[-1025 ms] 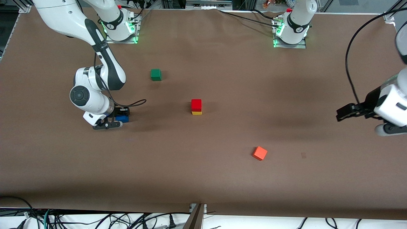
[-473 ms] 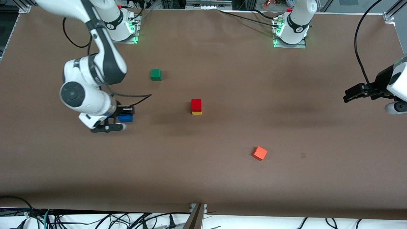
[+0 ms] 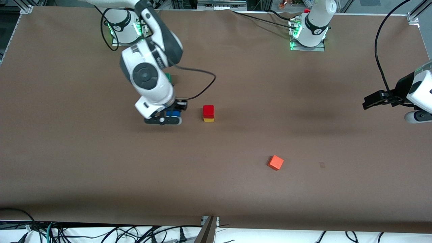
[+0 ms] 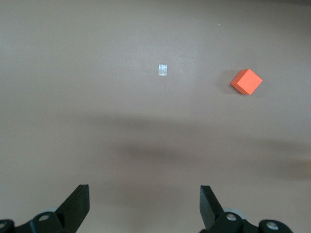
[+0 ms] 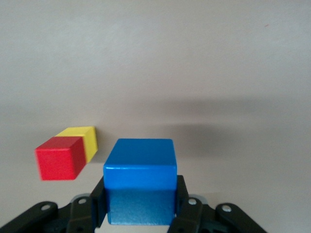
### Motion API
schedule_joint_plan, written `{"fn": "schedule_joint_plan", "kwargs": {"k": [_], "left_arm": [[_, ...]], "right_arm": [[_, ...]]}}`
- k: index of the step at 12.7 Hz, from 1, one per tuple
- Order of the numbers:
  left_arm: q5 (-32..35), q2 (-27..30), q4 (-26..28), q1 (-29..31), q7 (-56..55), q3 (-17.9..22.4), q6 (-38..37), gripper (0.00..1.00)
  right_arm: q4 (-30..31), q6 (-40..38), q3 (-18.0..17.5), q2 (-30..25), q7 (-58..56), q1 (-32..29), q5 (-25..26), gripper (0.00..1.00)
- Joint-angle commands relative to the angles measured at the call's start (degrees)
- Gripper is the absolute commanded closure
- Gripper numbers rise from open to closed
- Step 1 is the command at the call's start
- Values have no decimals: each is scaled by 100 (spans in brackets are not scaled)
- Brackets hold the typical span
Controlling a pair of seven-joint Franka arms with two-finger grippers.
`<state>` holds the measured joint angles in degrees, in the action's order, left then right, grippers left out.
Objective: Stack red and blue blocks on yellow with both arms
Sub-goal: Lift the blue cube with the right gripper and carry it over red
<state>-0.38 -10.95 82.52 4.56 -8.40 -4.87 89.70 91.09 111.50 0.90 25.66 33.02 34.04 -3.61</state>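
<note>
Right hand [image 3: 171, 116] clamping blue block [image 5: 140, 187], red-on-yellow stack [image 3: 208, 113] beside it

Orange cube [image 3: 276, 162], half-hidden green cube [image 3: 168, 77]

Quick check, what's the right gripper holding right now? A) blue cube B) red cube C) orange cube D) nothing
A: the right gripper is shut on the blue cube, carried in the air beside the stack, where the red cube already sits on the yellow cube; the orange cube lies alone on the table.
</note>
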Motion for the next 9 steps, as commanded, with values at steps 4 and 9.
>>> {"fn": "schedule_joint_plan", "kwargs": {"k": [4,9], "left_arm": [[-32,40,-26,71,145,4,-5,0],[-32,40,-26,54,154,4,-5,0]], "right_arm": [[-854,-76,51,526,600,576,-43,56],[-1163,-32,51,931,635,955,-8,54]]}}
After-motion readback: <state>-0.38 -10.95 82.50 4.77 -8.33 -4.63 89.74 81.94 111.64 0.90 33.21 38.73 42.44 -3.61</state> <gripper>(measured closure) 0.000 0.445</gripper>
